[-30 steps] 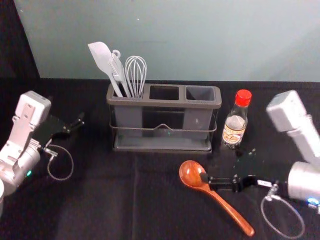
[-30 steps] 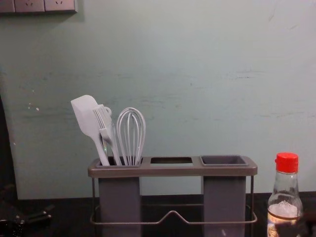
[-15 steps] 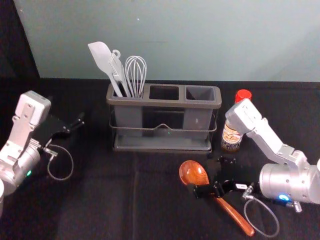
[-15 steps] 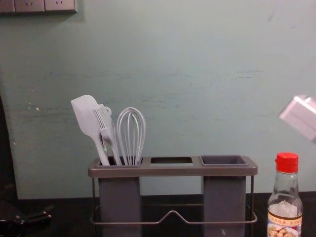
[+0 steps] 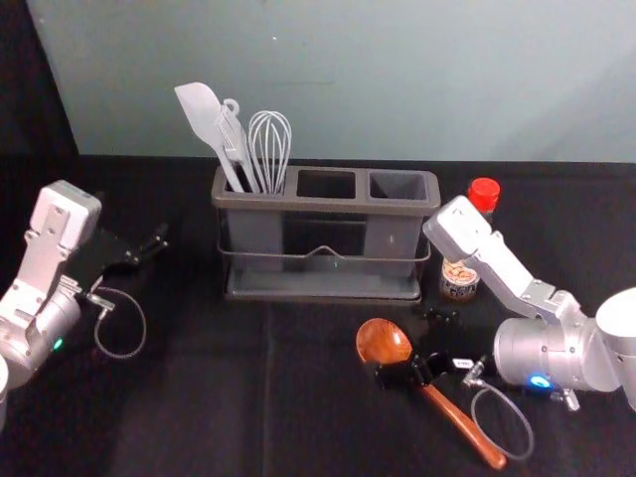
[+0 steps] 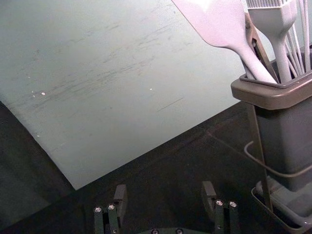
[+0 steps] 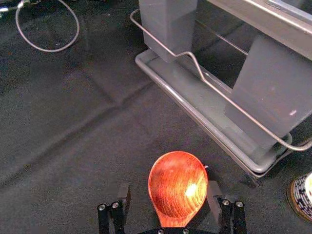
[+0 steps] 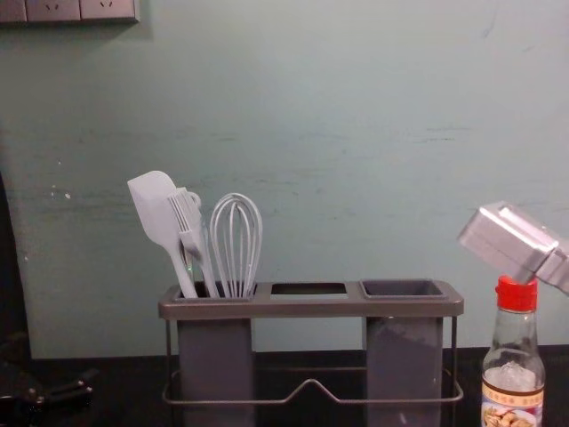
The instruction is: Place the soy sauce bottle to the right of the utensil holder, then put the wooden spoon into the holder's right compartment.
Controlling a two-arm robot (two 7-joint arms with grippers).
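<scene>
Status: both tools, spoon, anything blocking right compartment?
Right tool open at wooden spoon, no grip. Left tool open, left of holder. Soy sauce bottle upright, right of holder. Right compartment empty, nothing blocking its mouth.

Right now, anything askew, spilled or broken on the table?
Nothing spilled or broken that I can see. One oddity: the utensil holder has a left cup and right cup but none under its middle opening; maybe by design. Soy sauce bottle stands upright, capped; wooden spoon lies on the black cloth.
</scene>
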